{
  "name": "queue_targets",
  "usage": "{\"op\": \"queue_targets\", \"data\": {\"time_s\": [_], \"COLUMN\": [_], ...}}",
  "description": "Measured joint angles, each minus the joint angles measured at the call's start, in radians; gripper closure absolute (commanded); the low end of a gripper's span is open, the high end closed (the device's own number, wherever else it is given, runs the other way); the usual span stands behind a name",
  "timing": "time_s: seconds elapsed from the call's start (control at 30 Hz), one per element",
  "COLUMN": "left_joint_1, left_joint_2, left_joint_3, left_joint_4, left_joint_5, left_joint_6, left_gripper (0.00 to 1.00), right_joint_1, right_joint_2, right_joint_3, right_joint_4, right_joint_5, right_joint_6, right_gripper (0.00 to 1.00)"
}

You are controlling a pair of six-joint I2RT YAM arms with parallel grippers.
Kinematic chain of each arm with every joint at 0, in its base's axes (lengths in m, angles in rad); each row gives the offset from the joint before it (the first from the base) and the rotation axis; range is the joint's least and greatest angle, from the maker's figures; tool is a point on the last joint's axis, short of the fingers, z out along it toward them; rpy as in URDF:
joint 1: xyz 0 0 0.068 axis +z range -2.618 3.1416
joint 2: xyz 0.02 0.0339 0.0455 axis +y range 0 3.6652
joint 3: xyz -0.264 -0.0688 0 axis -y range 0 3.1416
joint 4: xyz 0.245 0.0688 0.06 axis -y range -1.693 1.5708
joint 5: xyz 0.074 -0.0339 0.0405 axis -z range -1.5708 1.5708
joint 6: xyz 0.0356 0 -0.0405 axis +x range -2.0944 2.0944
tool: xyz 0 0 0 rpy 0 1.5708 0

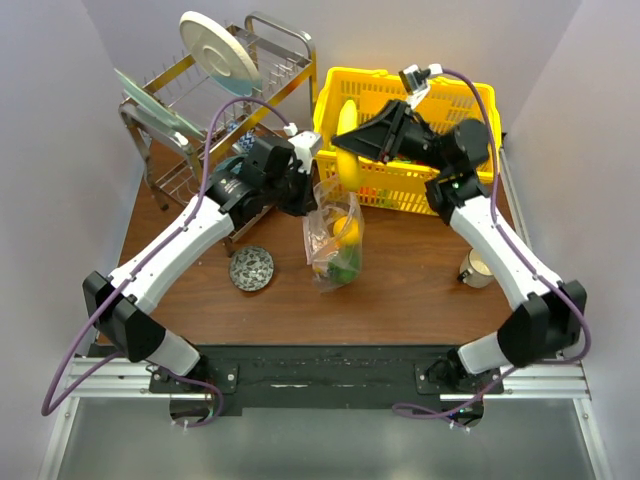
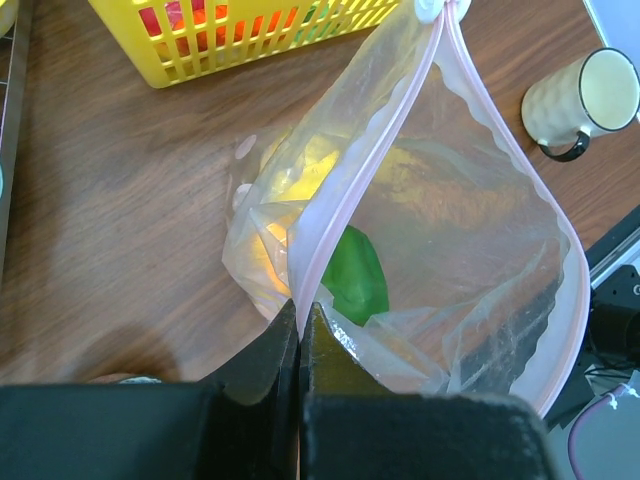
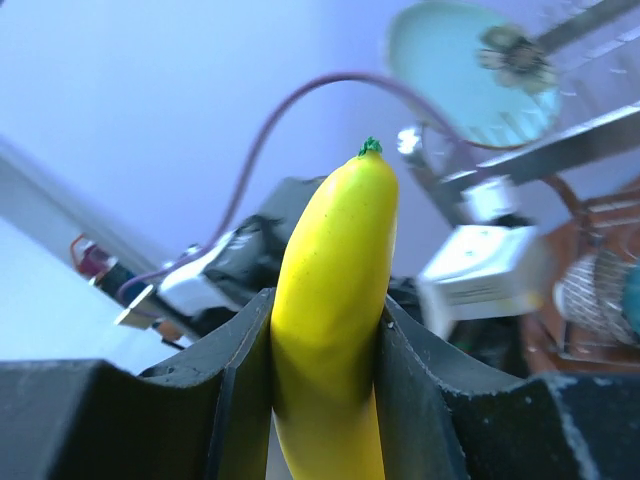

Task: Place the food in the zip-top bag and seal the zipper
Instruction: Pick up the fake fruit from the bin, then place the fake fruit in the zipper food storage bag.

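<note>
Pale walls close in one brown wooden surface (image 1: 400,300). Seen from above, one wire dish rack (image 1: 190,165) stands at 11 o'clock and carries two plates: a white plate (image 1: 218,50) and a pale green plate (image 1: 150,100). One yellow basket (image 1: 420,185) sits at 1 o'clock, and red, orange and green pieces show through its slots in the left wrist view. One mug (image 1: 477,268) stands at 4 o'clock and one round patterned dish (image 1: 251,268) lies at 8 o'clock.

The single zip-top bag (image 1: 335,240) stands near the middle with its mouth gaping. Inside it I count one green piece (image 2: 355,275). Yellow pieces (image 2: 300,175) lie beside it, their number unclear through the crinkled plastic.

The left gripper (image 2: 300,310) has its fingers pressed together on the bag's rim, pinching the pink zipper (image 2: 365,180). The right gripper (image 3: 325,298) clamps one banana (image 3: 335,300) between its fingers, green tip up. It hangs at 12 o'clock from the bag, in front of the basket wall and clear of the surface.
</note>
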Motion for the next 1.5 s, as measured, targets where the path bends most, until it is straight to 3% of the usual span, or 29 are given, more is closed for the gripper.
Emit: {"op": "queue_targets", "data": {"time_s": [0.17,0.3,0.47,0.6,0.63,0.73,0.77,0.93,1.03,1.23,1.37,1.43,1.5], "left_joint_1": [0.000,0.000,0.000,0.000,0.000,0.000,0.000,0.000,0.000,0.000,0.000,0.000,0.000], "left_joint_2": [0.000,-0.002,-0.009,-0.019,-0.021,-0.024,-0.026,-0.033,-0.034,-0.034,-0.034,-0.034,-0.034], "left_joint_3": [0.000,0.000,0.000,-0.003,-0.005,-0.005,-0.005,-0.005,-0.005,-0.005,-0.005,-0.005,-0.005], "left_joint_4": [0.004,0.005,0.016,0.030,0.032,0.032,0.032,0.032,0.032,0.030,0.029,0.029,0.029], "left_joint_5": [0.007,0.021,0.054,0.076,0.078,0.080,0.080,0.080,0.080,0.078,0.074,0.071,0.067], "left_joint_6": [-0.014,-0.034,-0.054,-0.064,-0.065,-0.065,-0.064,-0.064,-0.064,-0.064,-0.063,-0.063,-0.063], "left_gripper": [1.00,1.00,1.00,1.00,1.00,1.00,1.00,1.00,1.00,1.00,1.00,1.00,1.00], "right_joint_1": [0.031,0.037,0.045,0.058,0.064,0.081,0.085,0.090,0.090,0.082,0.059,0.048,0.043], "right_joint_2": [-0.145,-0.172,-0.015,0.156,0.181,0.191,0.185,0.167,0.167,0.167,0.146,0.097,0.010], "right_joint_3": [-0.166,-0.295,-0.345,-0.344,-0.344,-0.356,-0.357,-0.369,-0.375,-0.375,-0.375,-0.376,-0.375], "right_joint_4": [0.240,0.459,0.649,0.652,0.643,0.638,0.645,0.687,0.689,0.695,0.686,0.626,0.459], "right_joint_5": [0.088,0.154,0.206,0.204,0.202,0.200,0.200,0.197,0.191,0.150,0.117,0.103,0.105], "right_joint_6": [0.074,0.129,0.286,0.383,0.388,0.388,0.384,0.359,0.345,0.330,0.290,0.213,0.093], "right_gripper": [0.96,0.96,0.99,0.96,0.94,0.65,0.44,0.16,0.06,0.12,0.10,0.08,0.06]}}
